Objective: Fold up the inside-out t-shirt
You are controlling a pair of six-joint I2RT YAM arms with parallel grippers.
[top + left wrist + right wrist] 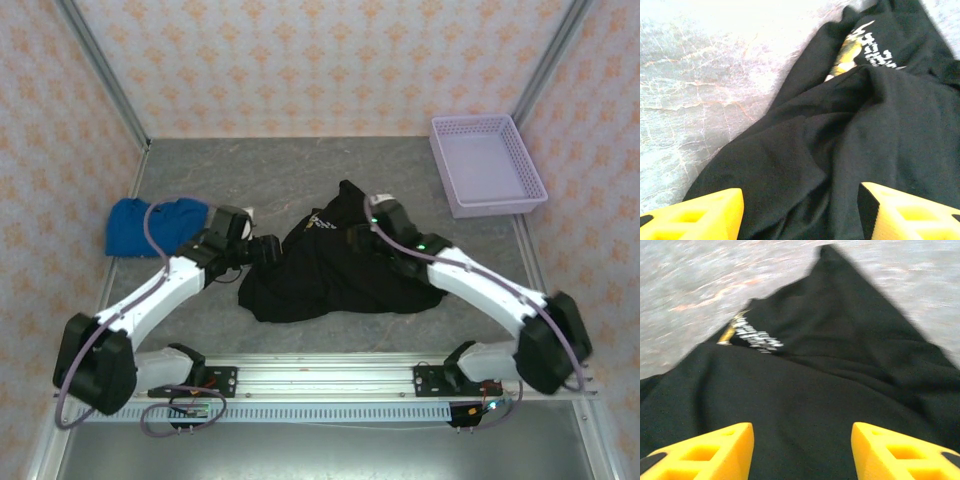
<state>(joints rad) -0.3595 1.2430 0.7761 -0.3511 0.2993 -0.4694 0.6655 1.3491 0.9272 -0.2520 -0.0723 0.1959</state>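
**A:** What is the left gripper (801,202) doing?

**B:** Its yellow fingers (700,215) are spread wide and clamp nothing. The inside-out t-shirt (880,130) lies directly under and between them as black, rumpled cloth. Farther ahead, a yellow-and-white print (860,47) shows in a fold. Ahead and to its left is the bare grey marbled table (700,75).

**A:** And the right gripper (802,437)?

**B:** It is the same: fingers parted, nothing pinched. Black cloth lies just beneath them. The print sits ahead and to the left, and beyond it the shirt narrows to a point on the table.

**A:** What about the overhead view?

**B:** The left gripper is at the left edge of the shirt heap, and the right one is over its upper right part. A blue garment (150,225) lies near the left gripper, on the side away from the shirt. A lavender basket (497,208) sits well beyond the right gripper, toward the far right corner.
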